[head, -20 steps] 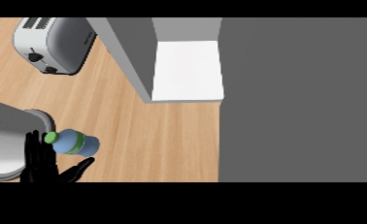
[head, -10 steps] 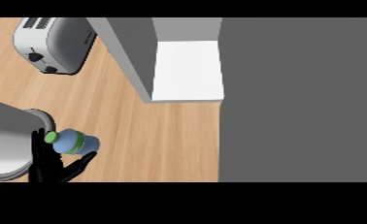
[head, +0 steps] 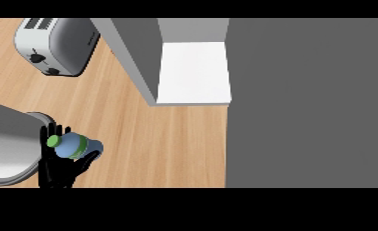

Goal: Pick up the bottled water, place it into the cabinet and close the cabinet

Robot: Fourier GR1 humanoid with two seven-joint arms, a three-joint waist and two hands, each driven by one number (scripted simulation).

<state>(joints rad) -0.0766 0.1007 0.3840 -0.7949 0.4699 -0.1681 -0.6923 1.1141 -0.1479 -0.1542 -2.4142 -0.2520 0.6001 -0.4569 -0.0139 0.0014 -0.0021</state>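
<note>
Bottled water [head: 76,147] sits in my left hand [head: 60,171], green cap pointing left, thumb and fingers curled around its blue body. It's well down-left of the open cabinet [head: 193,72], above the wooden tabletop [head: 162,140]. A toaster [head: 57,45] stands just left of the cabinet. I can't see my right hand.

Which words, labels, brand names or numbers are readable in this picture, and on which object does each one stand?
None can be read.
Bottled water: no label text shows; only a green cap and a blue body.
Toaster: dark knobs, no lettering shows.
Cabinet: plain surfaces, no signs.
</note>
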